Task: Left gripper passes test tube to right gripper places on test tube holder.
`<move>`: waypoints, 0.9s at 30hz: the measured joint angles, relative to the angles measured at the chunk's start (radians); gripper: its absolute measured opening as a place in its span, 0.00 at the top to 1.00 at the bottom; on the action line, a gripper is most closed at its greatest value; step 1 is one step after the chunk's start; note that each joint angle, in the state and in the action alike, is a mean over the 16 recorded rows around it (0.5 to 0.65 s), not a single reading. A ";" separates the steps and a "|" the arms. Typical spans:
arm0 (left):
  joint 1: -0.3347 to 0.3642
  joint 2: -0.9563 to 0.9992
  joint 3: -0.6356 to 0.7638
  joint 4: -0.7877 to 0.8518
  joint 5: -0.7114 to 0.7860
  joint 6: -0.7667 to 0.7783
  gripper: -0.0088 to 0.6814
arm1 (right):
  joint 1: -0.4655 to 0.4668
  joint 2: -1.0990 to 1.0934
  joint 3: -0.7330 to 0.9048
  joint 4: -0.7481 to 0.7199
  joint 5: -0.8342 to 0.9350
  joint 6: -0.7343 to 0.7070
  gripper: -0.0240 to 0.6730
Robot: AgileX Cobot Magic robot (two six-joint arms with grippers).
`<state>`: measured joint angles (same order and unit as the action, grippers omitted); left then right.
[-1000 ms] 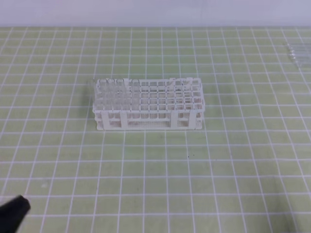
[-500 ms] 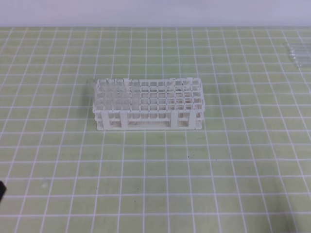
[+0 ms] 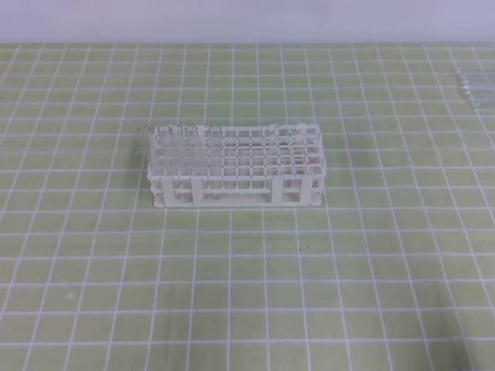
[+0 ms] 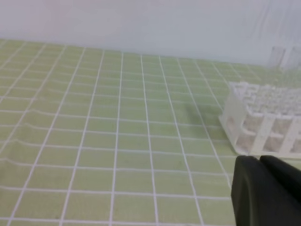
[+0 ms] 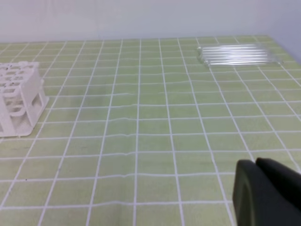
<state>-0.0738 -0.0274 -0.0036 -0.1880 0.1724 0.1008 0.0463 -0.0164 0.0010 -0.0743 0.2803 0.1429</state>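
Note:
The white test tube holder stands mid-table, with upright clear tubes in its left cells. It also shows in the left wrist view as the test tube holder and in the right wrist view as the test tube holder. Loose test tubes lie flat in a bunch at the far right edge, seen as test tubes from the right wrist. Neither gripper appears in the high view. The left gripper is low and short of the rack's left end, fingers together, holding nothing. The right gripper is also shut and empty, well short of the tubes.
A green mat with a white grid covers the table. A pale wall runs along the far edge. The mat ripples slightly in front of the left gripper.
The black tip of the left arm at the lower left of the high view has slid out of frame. Rack and tubes have not moved.

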 joint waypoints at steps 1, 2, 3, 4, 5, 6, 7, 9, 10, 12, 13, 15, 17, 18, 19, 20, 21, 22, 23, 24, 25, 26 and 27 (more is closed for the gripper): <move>0.001 -0.001 0.005 -0.001 0.000 0.000 0.99 | 0.000 0.000 0.000 0.000 0.000 0.000 0.97; 0.001 -0.001 0.009 0.001 0.000 -0.001 0.99 | 0.000 0.000 0.000 0.000 0.000 0.000 0.97; 0.001 0.000 0.013 0.004 0.001 -0.004 0.99 | 0.000 0.000 0.000 0.000 -0.001 0.000 0.97; 0.001 0.000 0.015 0.010 0.004 -0.008 0.99 | 0.000 0.000 0.000 0.001 -0.001 0.000 0.97; 0.001 0.001 0.016 0.015 0.007 -0.012 0.99 | 0.000 0.000 0.000 0.001 -0.001 0.000 0.97; 0.001 0.003 0.018 0.023 0.010 -0.017 0.99 | 0.000 0.000 0.000 0.001 -0.001 0.000 0.97; 0.001 0.003 0.019 0.033 0.014 -0.023 0.99 | 0.000 0.000 0.000 0.001 -0.001 0.000 0.97; 0.001 0.003 0.019 0.055 0.026 -0.034 0.99 | 0.000 0.000 0.000 0.001 -0.002 0.000 0.97; 0.001 0.003 0.019 0.068 0.034 -0.039 0.99 | 0.000 0.000 0.000 0.001 -0.002 0.000 0.97; 0.001 0.003 0.019 0.094 0.050 -0.050 0.99 | 0.000 0.000 0.000 0.001 -0.002 0.000 0.97; 0.001 0.003 0.019 0.109 0.060 -0.055 0.99 | 0.000 0.000 0.000 0.001 -0.003 0.000 0.97; 0.001 0.001 0.021 0.138 0.077 -0.066 0.99 | 0.000 0.000 0.000 0.001 -0.003 0.000 0.97; 0.001 -0.001 0.022 0.165 0.093 -0.077 0.99 | 0.000 0.000 0.000 0.001 -0.003 0.000 0.97; 0.001 -0.001 0.022 0.175 0.102 -0.081 0.99 | 0.000 0.000 0.000 0.001 -0.003 0.000 0.97; 0.001 -0.001 0.022 0.184 0.110 -0.084 0.99 | 0.000 0.000 0.000 0.001 -0.003 0.000 0.97; 0.001 0.001 0.021 0.189 0.119 -0.085 0.99 | 0.000 0.000 0.000 0.001 -0.003 0.000 0.97; 0.001 -0.001 0.022 0.196 0.125 -0.086 0.99 | 0.000 0.000 0.000 0.001 -0.003 0.000 0.97; 0.001 -0.003 0.022 0.200 0.132 -0.086 0.99 | 0.000 0.000 0.000 0.001 -0.003 0.000 0.97; 0.001 -0.003 0.021 0.204 0.139 -0.085 0.99 | 0.000 0.000 0.000 0.001 -0.003 0.000 0.97; 0.001 -0.001 0.019 0.207 0.146 -0.084 0.99 | 0.000 0.000 0.000 0.001 -0.003 0.000 0.97; 0.001 -0.001 0.019 0.210 0.149 -0.084 0.99 | 0.000 0.000 0.000 0.001 -0.003 0.000 0.97; 0.001 -0.001 0.019 0.212 0.151 -0.083 0.99 | 0.000 0.001 0.000 0.001 -0.003 0.000 0.97; 0.001 -0.003 0.021 0.214 0.152 -0.083 0.99 | 0.000 0.001 0.000 0.001 -0.003 0.000 0.97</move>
<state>-0.0729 -0.0299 0.0170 0.0262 0.3240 0.0176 0.0463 -0.0158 0.0010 -0.0733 0.2776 0.1429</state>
